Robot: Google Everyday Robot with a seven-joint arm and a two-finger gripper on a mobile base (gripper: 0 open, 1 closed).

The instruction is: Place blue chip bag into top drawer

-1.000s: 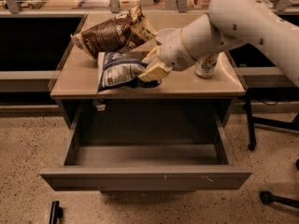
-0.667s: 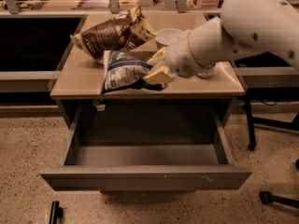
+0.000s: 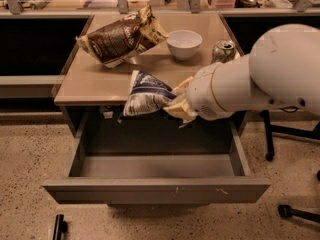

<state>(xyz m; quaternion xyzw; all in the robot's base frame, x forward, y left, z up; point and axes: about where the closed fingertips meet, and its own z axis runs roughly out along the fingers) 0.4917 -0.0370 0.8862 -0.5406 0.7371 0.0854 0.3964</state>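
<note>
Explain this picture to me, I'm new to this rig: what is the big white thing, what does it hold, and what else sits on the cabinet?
There is one camera, looking down from the front. The big white shape is the robot's arm. The gripper at its tip is shut on the blue chip bag and holds it at the front edge of the beige cabinet top, above the open top drawer. Further back on that top are a brown chip bag, a white bowl and a can.
</note>
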